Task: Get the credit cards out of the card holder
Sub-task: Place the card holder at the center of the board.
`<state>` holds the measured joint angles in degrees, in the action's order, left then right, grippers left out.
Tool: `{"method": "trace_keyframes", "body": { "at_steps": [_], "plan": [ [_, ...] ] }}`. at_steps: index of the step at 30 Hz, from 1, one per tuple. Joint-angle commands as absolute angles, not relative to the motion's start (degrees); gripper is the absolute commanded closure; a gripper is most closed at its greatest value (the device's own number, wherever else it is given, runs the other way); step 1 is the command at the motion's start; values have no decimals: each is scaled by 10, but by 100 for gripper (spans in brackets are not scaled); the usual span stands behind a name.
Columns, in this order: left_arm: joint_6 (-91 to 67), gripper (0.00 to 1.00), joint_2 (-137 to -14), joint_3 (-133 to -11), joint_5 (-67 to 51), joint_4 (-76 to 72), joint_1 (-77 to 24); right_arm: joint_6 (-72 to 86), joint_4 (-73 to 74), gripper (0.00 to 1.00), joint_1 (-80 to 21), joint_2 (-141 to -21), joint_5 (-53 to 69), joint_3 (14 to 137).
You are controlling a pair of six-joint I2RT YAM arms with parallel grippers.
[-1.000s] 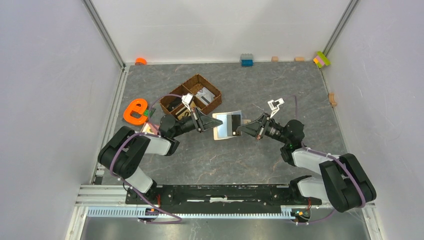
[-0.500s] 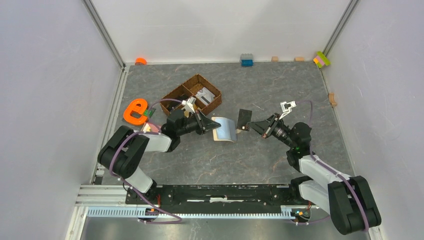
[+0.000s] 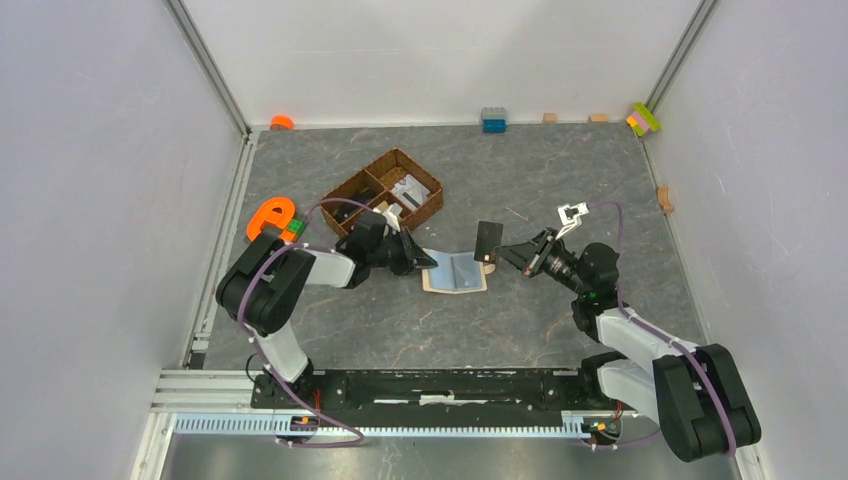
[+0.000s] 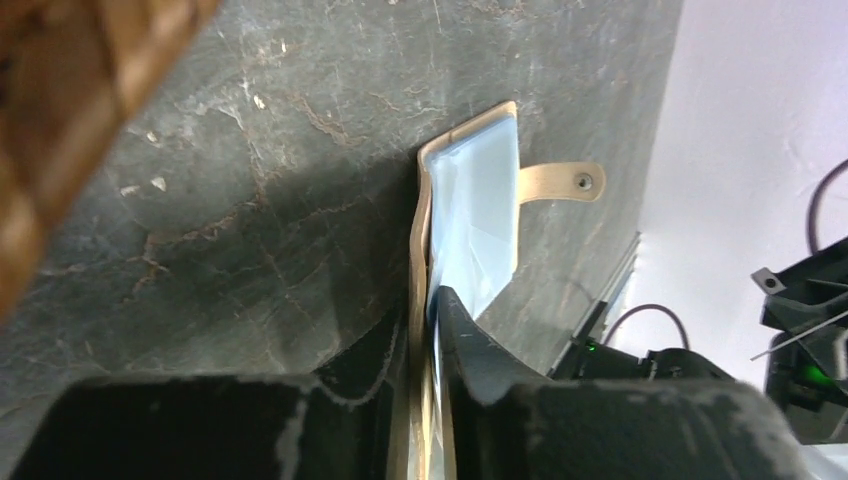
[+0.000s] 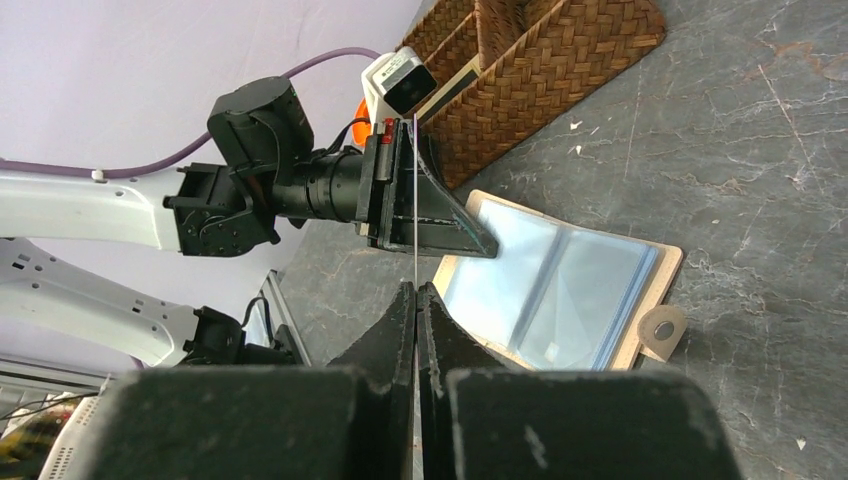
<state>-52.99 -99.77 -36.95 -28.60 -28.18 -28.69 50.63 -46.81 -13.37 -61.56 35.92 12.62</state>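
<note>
Your bench [image 3: 540, 180] is a dark grey slab w/ pale marble-like veins, matt; plain white walls [image 3: 450, 50] close it on the left, far & right sides; a metal rail [image 3: 440, 385] runs along the near edge.

Count: 2 arms, 1 card holder, 1 credit card in view, 1 basket, 1 orange letter toy, 7 small blocks [image 3: 493, 120] (5 along the far wall, 1 by the right wall, 1 by the orange toy).

The card holder [image 3: 455, 273] lies open & flat mid-bench; beige-tan cover, shiny clear-grey sleeves up, a small rounded tab [image 5: 660, 330] w/ a stud at its right edge. Your left hand [image 3: 427, 263] is clamped on the holder's left edge, cover & sleeve between its fingers.

Your right hand [image 3: 497, 254] is closed on the credit card [image 3: 488, 237]; thin, flat, rectangular, dark from above, held level, above the holder's far right corner & clear of it.

The basket [image 3: 425, 210], brown woven wicker w/ compartments, sits far-left of the holder; the orange toy [image 3: 268, 220] lies left of the basket.
</note>
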Motion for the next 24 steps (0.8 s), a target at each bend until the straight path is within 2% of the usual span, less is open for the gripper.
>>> {"method": "trace_keyframes", "body": {
  "at_steps": [1,7,16,20,24],
  "plan": [
    [-463,75,-1002,-412,-264,-219,-287,499,-481,100,-132,-617,359,134],
    [-425,52,-939,-415,-215,-145,-288,500,-481,100,-132,-615,360,135],
    [-413,25,-770,-365,-164,-140,-289,507,-495,100,-132,-620,369,134],
    [-425,19,-706,-316,-176,-219,-289,521,-529,100,-138,-628,386,134],
    [-429,19,-690,-298,-213,-281,-296,522,-547,100,-153,-638,398,141]
  ]
}}
